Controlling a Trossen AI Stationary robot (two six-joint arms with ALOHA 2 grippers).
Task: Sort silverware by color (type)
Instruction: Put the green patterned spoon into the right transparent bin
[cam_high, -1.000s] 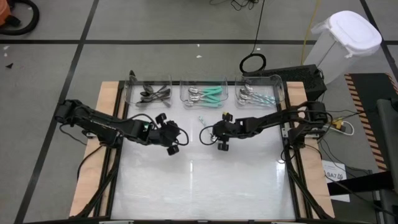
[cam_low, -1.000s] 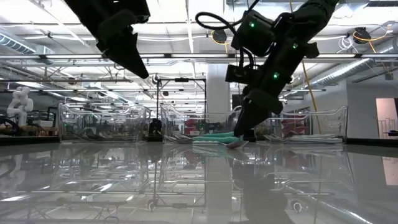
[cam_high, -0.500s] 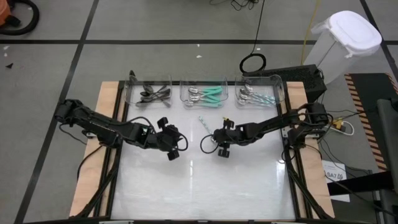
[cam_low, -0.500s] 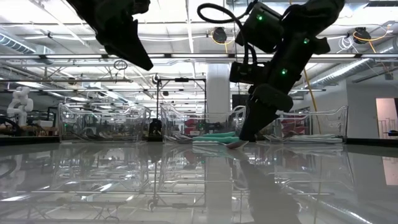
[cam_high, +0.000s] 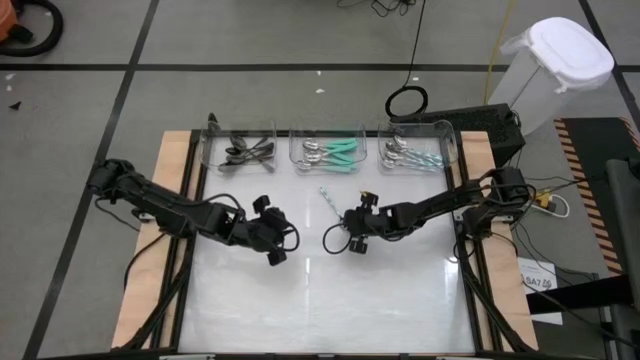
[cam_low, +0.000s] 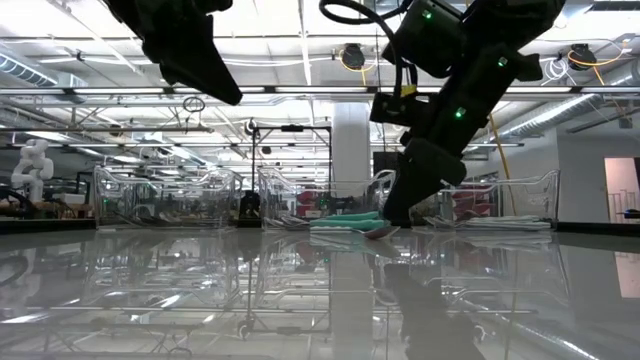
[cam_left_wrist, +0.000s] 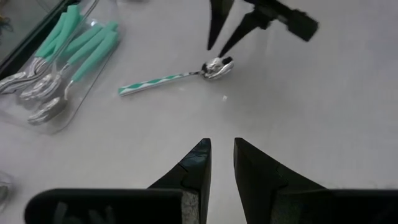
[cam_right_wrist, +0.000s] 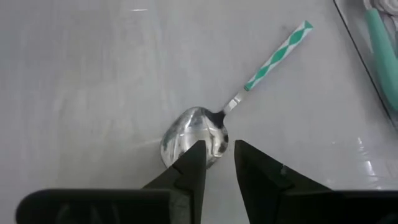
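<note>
Green-and-white striped spoon (cam_right_wrist: 231, 102) lies flat on the glossy table (cam_high: 330, 300), apart from the three clear bins (cam_high: 330, 152). Right gripper (cam_right_wrist: 216, 163) sits at its bowl, fingers a narrow gap apart, nothing held. Left gripper (cam_left_wrist: 219, 162) hangs well off, fingers also narrow, empty. Risk: the gap looks too tight to straddle the bowl, so pressing down could skid the spoon on the slick surface. A flat, thin spoon likely slips from the pinch.
</note>
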